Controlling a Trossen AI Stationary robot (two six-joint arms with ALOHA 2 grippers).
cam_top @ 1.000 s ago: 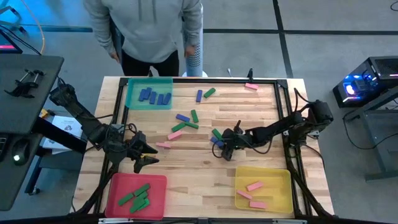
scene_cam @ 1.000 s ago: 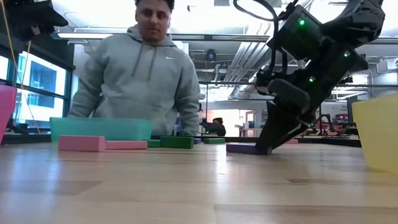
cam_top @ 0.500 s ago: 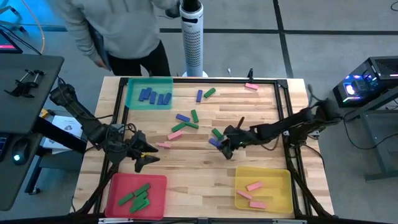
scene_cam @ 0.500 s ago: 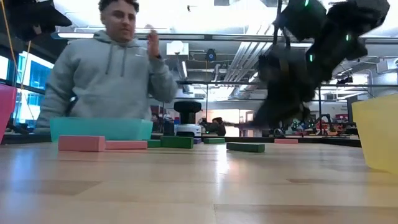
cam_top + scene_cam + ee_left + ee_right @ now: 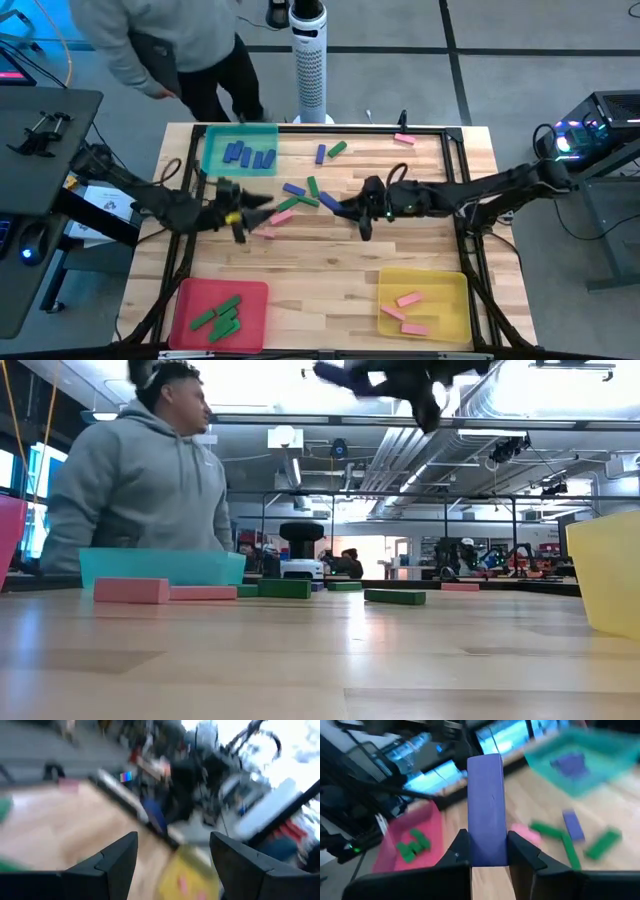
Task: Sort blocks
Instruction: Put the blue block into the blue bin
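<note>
Above the table's middle, my right gripper [image 5: 348, 208] is shut on a blue block [image 5: 487, 795] that is raised off the wood. Left of it, my left gripper [image 5: 252, 212] hovers open with nothing between its fingers [image 5: 120, 862]. Loose blocks lie flat on the wood: blue [image 5: 294, 188], green [image 5: 312, 186] and pink [image 5: 281, 217] ones near the middle, and more at the far edge [image 5: 404, 139]. Blue blocks lie in the teal tray [image 5: 212, 165], green ones in the red tray [image 5: 190, 300] and pink ones in the yellow tray [image 5: 445, 285]. My right gripper pinches the blue block's two long sides near one end [image 5: 487, 845] between its two fingers [image 5: 520, 851]. The fingers come nearly level from the table's right and lie along the block. The block's free end [image 5: 328, 203] juts out past the fingertips, clear of the table.
A person in a grey hoodie [image 5: 150, 40] stands beyond the far left corner, beside a white cylinder [image 5: 308, 60]. A dark frame [image 5: 455, 160] runs around the tabletop. Bare wood lies between the red and yellow trays [image 5: 320, 290].
My right gripper has taken hold of the blue block where it lay on the wood and has risen steeply, lifting it clear and tipping toward level. My left gripper has risen and swung toward the table's middle and far edge. The person has moved off to the left.
</note>
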